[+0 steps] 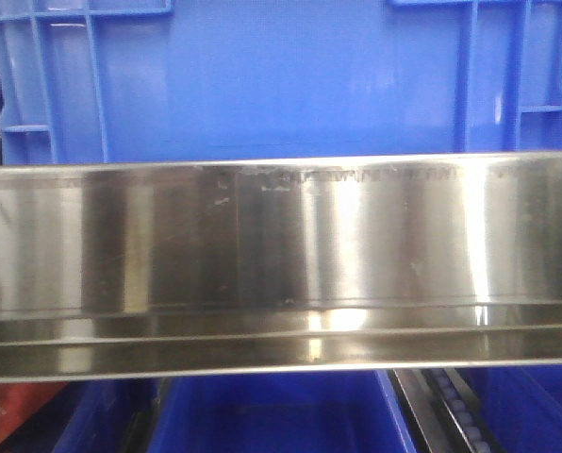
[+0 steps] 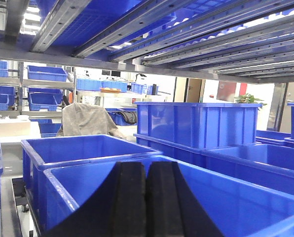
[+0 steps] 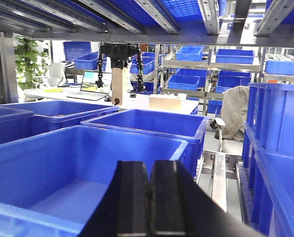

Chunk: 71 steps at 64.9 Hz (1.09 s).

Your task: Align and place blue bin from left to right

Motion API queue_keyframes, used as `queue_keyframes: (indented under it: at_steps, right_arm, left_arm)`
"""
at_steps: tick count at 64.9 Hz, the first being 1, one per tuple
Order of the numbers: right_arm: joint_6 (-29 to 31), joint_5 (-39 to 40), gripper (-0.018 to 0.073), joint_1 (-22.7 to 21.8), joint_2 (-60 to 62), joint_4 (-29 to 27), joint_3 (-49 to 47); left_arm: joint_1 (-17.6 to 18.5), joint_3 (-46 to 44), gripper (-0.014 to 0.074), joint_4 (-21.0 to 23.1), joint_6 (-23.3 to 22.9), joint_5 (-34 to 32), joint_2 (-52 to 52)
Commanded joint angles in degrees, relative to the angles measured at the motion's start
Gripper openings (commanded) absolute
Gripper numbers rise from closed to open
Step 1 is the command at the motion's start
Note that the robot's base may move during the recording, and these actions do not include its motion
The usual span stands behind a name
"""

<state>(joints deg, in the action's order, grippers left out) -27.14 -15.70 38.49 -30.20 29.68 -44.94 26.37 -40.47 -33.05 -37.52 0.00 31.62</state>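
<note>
The blue bin fills the top of the front view: a large bright-blue crate with a smooth side wall and ribbed corners, standing behind a steel rail. In the left wrist view a tall blue crate stands on the shelf beyond the nearer tubs. A similar tall blue wall rises at the right edge of the right wrist view. My left gripper is shut with nothing in it, hovering over a shallow tub. My right gripper is also shut and holds nothing, above another tub.
A wide stainless steel shelf rail crosses the front view, with more blue tubs below it. Shallow blue tubs sit under both grippers. Roller tracks run between rows. Overhead shelf rails hang low. A jacket-draped chair stands behind.
</note>
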Motion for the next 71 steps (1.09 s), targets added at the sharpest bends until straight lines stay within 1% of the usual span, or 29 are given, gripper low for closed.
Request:
queue_keyframes:
  at_steps: [1, 71]
  right_arm:
    - [0.35, 1.17, -0.0079, -0.03, 0.2, 0.55, 0.04]
    - [0.35, 1.17, -0.0079, -0.03, 0.2, 0.55, 0.04]
  left_arm:
    - [0.31, 0.07, -0.0111, -0.21, 0.06, -1.02, -0.33]
    - [0.21, 0.07, -0.0111, -0.21, 0.06, -1.02, -0.39]
